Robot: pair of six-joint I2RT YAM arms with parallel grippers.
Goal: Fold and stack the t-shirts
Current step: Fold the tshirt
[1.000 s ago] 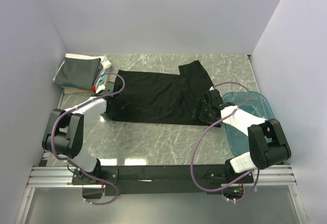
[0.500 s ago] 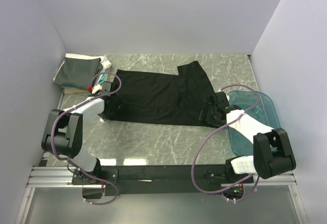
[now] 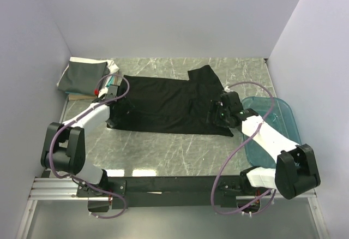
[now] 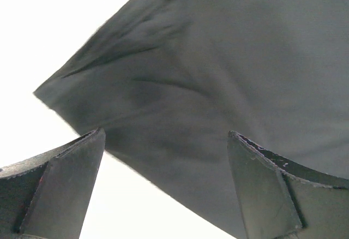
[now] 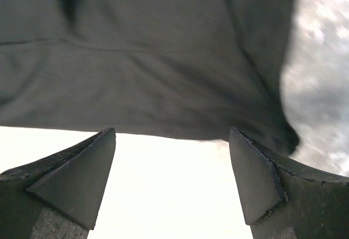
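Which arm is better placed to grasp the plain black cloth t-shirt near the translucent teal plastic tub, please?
Right: the open right gripper hangs over the black t-shirt by the tub; left gripper is opposite.

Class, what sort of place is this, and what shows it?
Probably a robot lab cell, not a home: the left arm and right arm stand at a walled-in table, with a black t-shirt spread out and folded shirts stacked in the far-left corner.
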